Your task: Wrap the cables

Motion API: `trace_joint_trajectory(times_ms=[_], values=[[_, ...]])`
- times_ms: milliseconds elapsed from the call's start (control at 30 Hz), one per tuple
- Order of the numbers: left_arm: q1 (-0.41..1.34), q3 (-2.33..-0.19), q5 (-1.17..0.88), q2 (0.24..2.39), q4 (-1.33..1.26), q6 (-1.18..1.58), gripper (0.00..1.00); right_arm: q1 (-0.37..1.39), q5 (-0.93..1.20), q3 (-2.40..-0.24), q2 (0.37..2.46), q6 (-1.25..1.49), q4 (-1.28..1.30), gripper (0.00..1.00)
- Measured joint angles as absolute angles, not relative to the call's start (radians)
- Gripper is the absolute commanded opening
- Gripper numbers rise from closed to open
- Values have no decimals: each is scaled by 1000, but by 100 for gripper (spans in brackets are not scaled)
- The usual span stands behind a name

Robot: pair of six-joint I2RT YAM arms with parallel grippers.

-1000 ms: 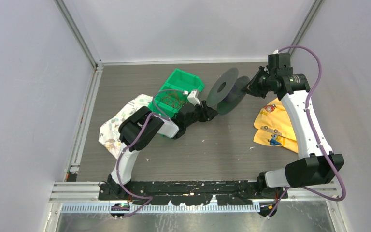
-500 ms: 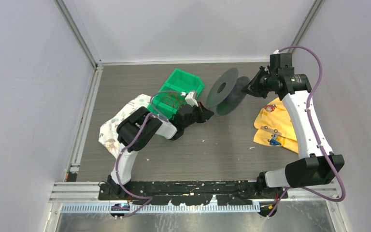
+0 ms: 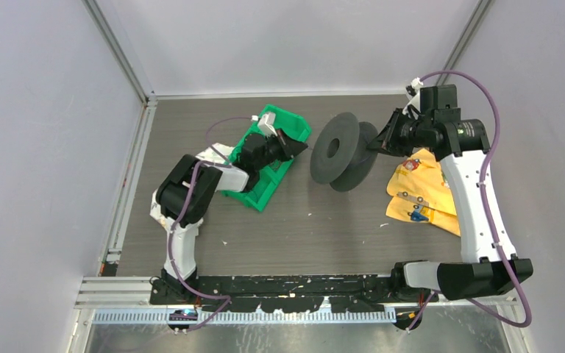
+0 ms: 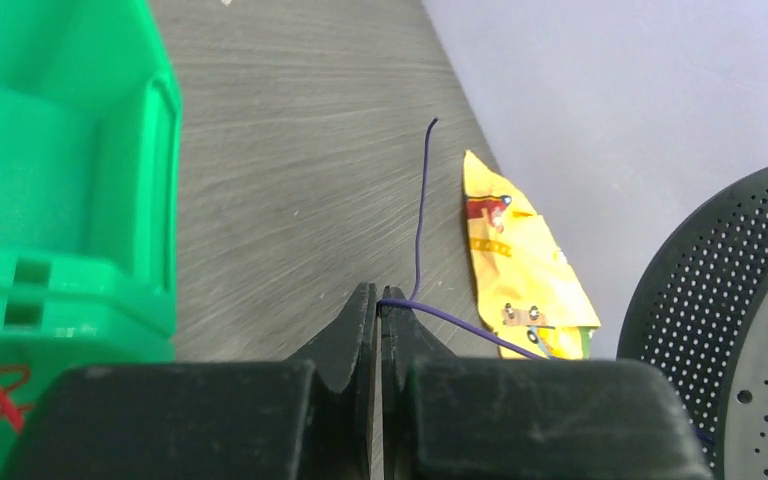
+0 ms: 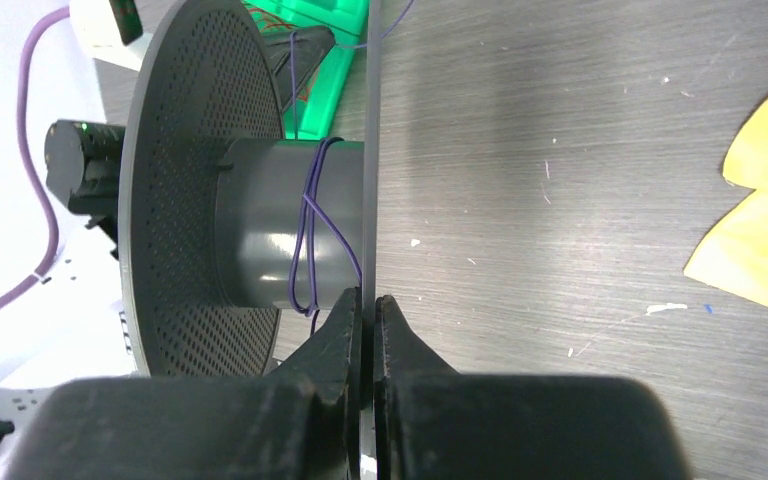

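A thin purple cable [image 4: 421,205] is pinched in my left gripper [image 4: 377,292], which is shut on it. One end sticks up free and the other runs right toward the black spool [image 4: 735,330]. In the top view the left gripper [image 3: 299,146] hovers over the right end of the green bin [image 3: 263,193]. The spool [image 3: 340,151] is held up in the air, with a few purple cable turns [image 5: 310,230] round its grey hub. My right gripper [image 5: 368,297] is shut on the rim of the spool's near flange [image 5: 369,150]. In the top view the right gripper [image 3: 382,140] meets the spool's right side.
A yellow cloth [image 3: 421,190] with printed vehicles lies at the right, below the right arm. A patterned cloth [image 3: 163,207] lies left of the green bin, under the left arm. Thin reddish wires [image 5: 282,14] lie in the bin. Grey walls enclose the table.
My left gripper has shut on the purple cable and swung back-left from beside the spool to over the green bin. The spool has turned slightly in the right gripper's hold.
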State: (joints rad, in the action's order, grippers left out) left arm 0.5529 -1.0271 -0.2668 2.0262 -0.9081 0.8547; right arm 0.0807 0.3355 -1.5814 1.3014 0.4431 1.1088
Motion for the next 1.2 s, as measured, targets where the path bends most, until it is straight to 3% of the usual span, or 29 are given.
trace_joint_trajectory(times_ms=[467, 900, 967, 1100, 1200], values=[[505, -1372, -593, 2024, -783, 823, 0, 78, 471, -1584, 1256, 384, 1122, 1], [566, -1390, -749, 1860, -527, 521, 1, 136, 526, -1537, 1346, 314, 1158, 1], [595, -1390, -744, 1830, -486, 454, 9, 146, 519, -1533, 1360, 305, 1176, 1], [612, -1389, -749, 1807, -453, 402, 38, 151, 502, -1521, 1361, 305, 1192, 1], [613, -1387, -760, 1804, -449, 408, 42, 154, 492, -1507, 1362, 310, 1189, 1]])
